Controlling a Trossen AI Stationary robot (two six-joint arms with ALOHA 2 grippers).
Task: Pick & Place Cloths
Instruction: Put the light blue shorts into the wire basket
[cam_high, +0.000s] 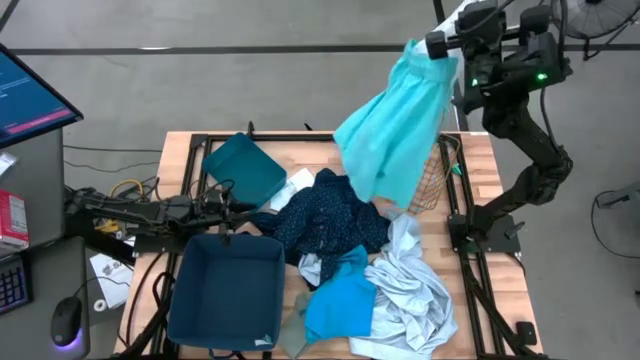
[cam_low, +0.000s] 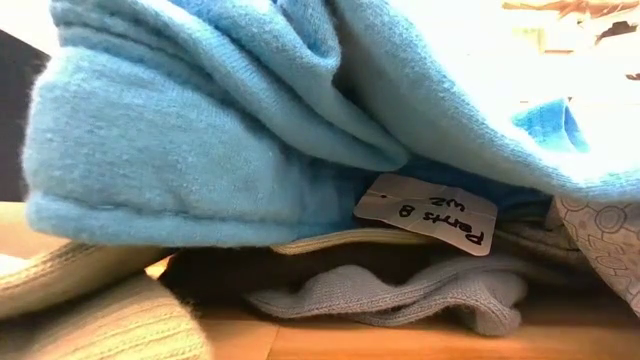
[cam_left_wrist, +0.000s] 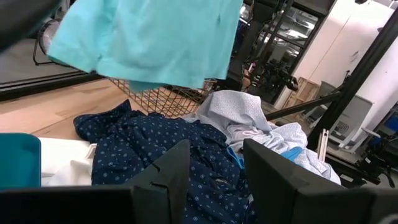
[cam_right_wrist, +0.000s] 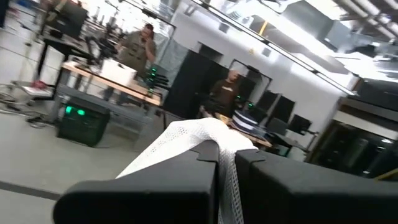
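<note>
My right gripper (cam_high: 432, 46) is raised high over the table's far right corner, shut on a turquoise-and-white cloth (cam_high: 395, 130) that hangs below it. This cloth also shows in the left wrist view (cam_left_wrist: 149, 37). On the table lie a navy dotted cloth (cam_high: 330, 215), a pale grey-blue cloth (cam_high: 410, 290) and a bright blue cloth (cam_high: 340, 300), heaped on one another. My left gripper (cam_left_wrist: 214, 168) stands partly open and low at the table's left, pointing level at the navy cloth (cam_left_wrist: 155, 143), with nothing between its fingers. My right gripper pinches a white mesh part (cam_right_wrist: 199, 138) of the turquoise-and-white cloth between its two shut fingers (cam_right_wrist: 261, 171), which point about level. A strip of it runs up between the fingers. The cloth hangs slack below them, its lower hem (cam_left_wrist: 155, 78) clear of the pile.
A wire-mesh basket (cam_high: 436, 185) stands at the far right, partly behind the hanging cloth. One dark-blue bin (cam_high: 245, 165) lies tilted at the far left, another (cam_high: 225, 290) stands near left. In the low view the bright blue cloth (cam_low: 200, 130) and a paper tag (cam_low: 425, 215) fill the frame.
</note>
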